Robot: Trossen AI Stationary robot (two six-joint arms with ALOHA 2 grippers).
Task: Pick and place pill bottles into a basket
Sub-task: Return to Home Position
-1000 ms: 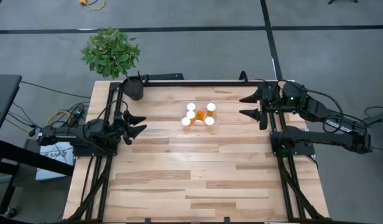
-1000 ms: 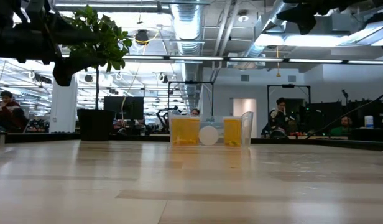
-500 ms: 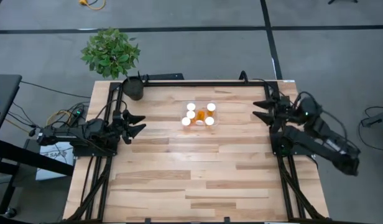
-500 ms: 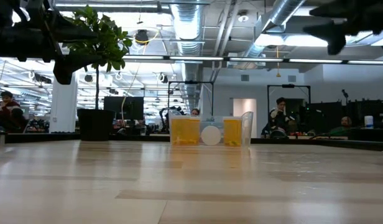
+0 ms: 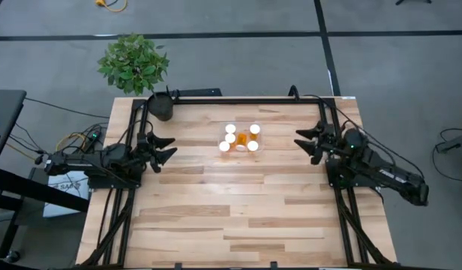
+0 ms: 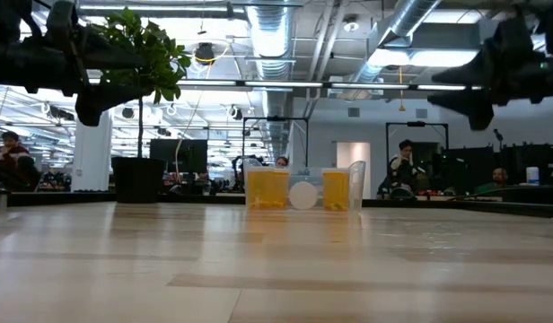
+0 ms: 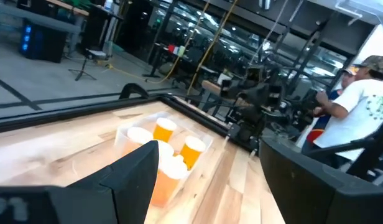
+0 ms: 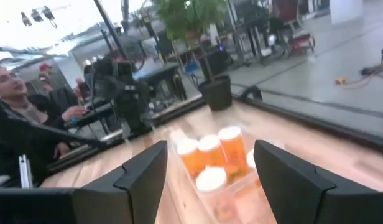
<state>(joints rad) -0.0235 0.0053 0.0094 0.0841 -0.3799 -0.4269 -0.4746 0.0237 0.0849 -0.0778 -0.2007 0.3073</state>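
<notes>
Several pill bottles (image 5: 241, 138) with white caps and orange bodies are inside the clear basket (image 5: 262, 138) at the middle of the table's far half. Most stand upright; one lies on its side (image 5: 243, 139). They also show in the low view (image 6: 267, 189). My left gripper (image 5: 169, 149) is open and empty, to the left of the basket and above the table. My right gripper (image 5: 303, 143) is open and empty, to the right of it. Each wrist view looks between its open fingers at the bottles (image 7: 173, 149) (image 8: 210, 155).
A dark round pot (image 5: 160, 106) with a green plant (image 5: 133, 63) stands at the table's far left corner. Dark frame rails (image 5: 238, 100) run along the far, left and right edges. People (image 7: 359, 106) are in the room beyond the table.
My right gripper has swung from the far right part of the table toward the near edge and has come down, its fingers still pointing at the basket. The bottles and the basket have kept still.
</notes>
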